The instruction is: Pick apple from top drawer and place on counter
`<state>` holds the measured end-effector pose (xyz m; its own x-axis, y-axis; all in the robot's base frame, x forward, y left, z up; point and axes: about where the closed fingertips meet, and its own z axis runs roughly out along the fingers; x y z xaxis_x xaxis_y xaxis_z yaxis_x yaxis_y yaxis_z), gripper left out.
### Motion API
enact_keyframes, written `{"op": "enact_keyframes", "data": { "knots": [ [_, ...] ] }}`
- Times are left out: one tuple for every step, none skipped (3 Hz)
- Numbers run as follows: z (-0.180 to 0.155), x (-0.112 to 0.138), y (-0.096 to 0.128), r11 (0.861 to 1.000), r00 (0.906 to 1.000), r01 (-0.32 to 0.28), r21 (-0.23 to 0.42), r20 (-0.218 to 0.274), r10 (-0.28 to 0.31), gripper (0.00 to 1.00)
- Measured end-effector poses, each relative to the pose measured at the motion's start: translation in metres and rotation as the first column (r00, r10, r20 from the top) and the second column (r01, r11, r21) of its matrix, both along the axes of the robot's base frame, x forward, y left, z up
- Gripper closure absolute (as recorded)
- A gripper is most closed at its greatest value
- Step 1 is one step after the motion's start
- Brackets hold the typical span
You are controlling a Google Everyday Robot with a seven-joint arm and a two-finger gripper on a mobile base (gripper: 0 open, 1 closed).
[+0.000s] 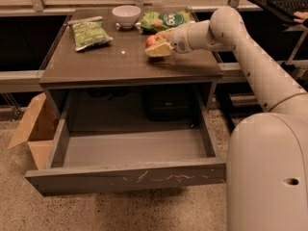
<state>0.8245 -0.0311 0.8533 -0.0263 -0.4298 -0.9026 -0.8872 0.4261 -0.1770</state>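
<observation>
The red apple (pixel 152 41) is between the pale fingers of my gripper (pixel 158 44), just above or resting on the right part of the brown counter (pixel 110 64). The gripper is opening around the apple; only its top left side shows. My arm reaches in from the right across the counter's right edge. The top drawer (pixel 130 177) is pulled fully out below the counter, its scratched grey front panel toward the camera, and a black object lies at the back inside it.
A white bowl (pixel 126 15) stands at the back of the counter. A green chip bag (pixel 88 32) lies at back left, another green bag (pixel 164 19) behind the gripper. A cardboard box (pixel 30 129) sits on the floor at the left. My base (pixel 269 172) fills the lower right.
</observation>
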Motion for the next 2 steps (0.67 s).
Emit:
{"op": "enact_keyframes", "data": {
  "knots": [
    [0.005,-0.002,-0.007,1.0,0.9998,0.011,0.014,0.017,-0.011,0.0],
    [0.019,-0.01,-0.019,0.997,0.9976,0.033,0.063,0.059,-0.037,0.0]
  ]
}}
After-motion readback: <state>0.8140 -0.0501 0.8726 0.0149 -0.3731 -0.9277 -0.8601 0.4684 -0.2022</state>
